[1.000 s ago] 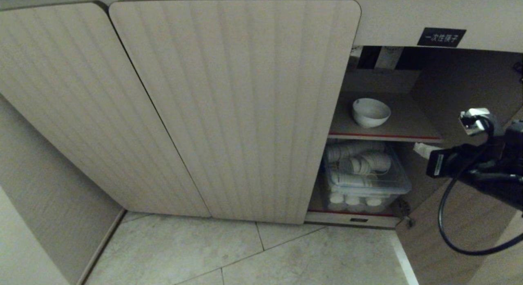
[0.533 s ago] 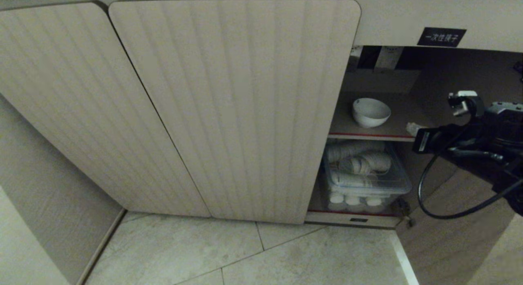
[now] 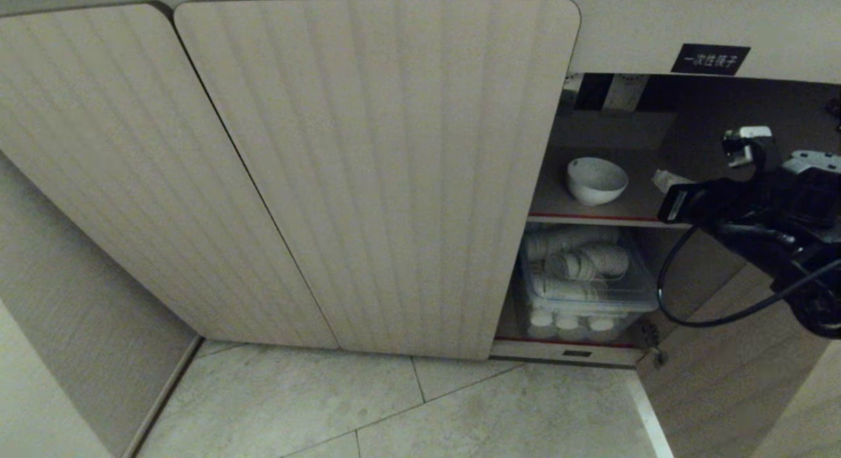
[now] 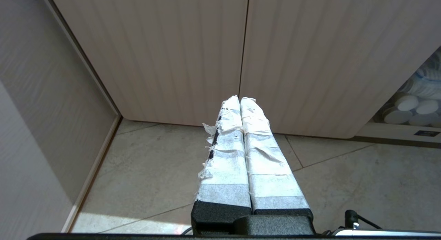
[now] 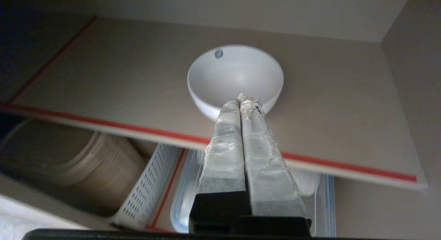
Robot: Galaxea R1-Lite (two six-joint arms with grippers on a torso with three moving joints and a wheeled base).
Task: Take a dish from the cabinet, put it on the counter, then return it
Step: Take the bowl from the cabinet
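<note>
R gripper (image 5: 242,98) is clenched, taped fingers (image 5: 224,143) pressed together w/ nothing between them; it sits at the open side of the cabinet (image 3: 374,175), tips pointing at the bowl (image 5: 235,77); bowl stands upright just ahead of the tips on the red-edged shelf (image 5: 103,81), apart from them as far as can be told; below the gripper a clear lidded bin (image 3: 588,284) holds stacked white items; L gripper (image 4: 240,101) also clenched, empty, low over the floor tiles (image 4: 155,171) facing the closed doors.

One dish (image 3: 596,180), two shut cabinet doors (image 3: 387,175), one clear tub (image 3: 588,294).
</note>
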